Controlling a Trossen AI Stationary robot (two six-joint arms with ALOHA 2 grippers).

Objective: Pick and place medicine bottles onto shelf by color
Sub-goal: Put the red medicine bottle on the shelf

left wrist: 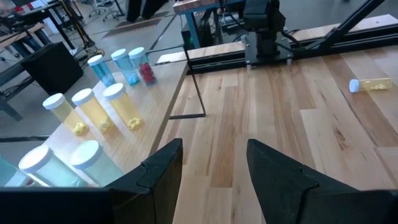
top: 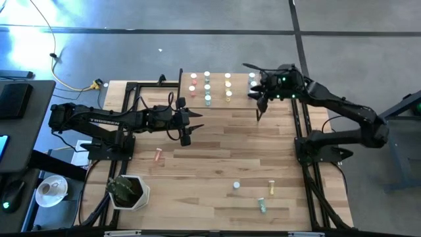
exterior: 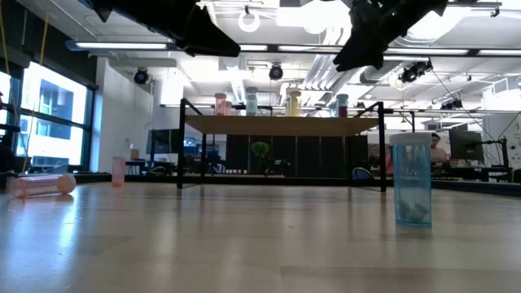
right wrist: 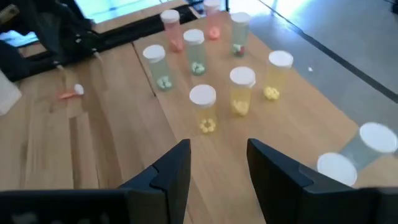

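The shelf (top: 220,89) stands at the table's far edge with several medicine bottles upright on it in rows: pink (right wrist: 170,28), green (right wrist: 195,51), yellow (right wrist: 204,107) and blue (left wrist: 130,65). More bottles are on the table: a pink one (top: 158,155) lying on its side, a blue one (exterior: 411,179) standing upright, a yellow one (top: 270,189) and a green one (top: 262,205). My left gripper (left wrist: 214,144) hovers open over the table just in front of the shelf's left end. My right gripper (right wrist: 217,144) hovers open above the shelf's right end. Nothing is between either pair of fingers.
A white pot with a green plant (top: 128,192) stands at the near left corner. Black frame rails (top: 302,131) run along the table's right side and others along the left. Bare wood lies between the shelf and the loose bottles.
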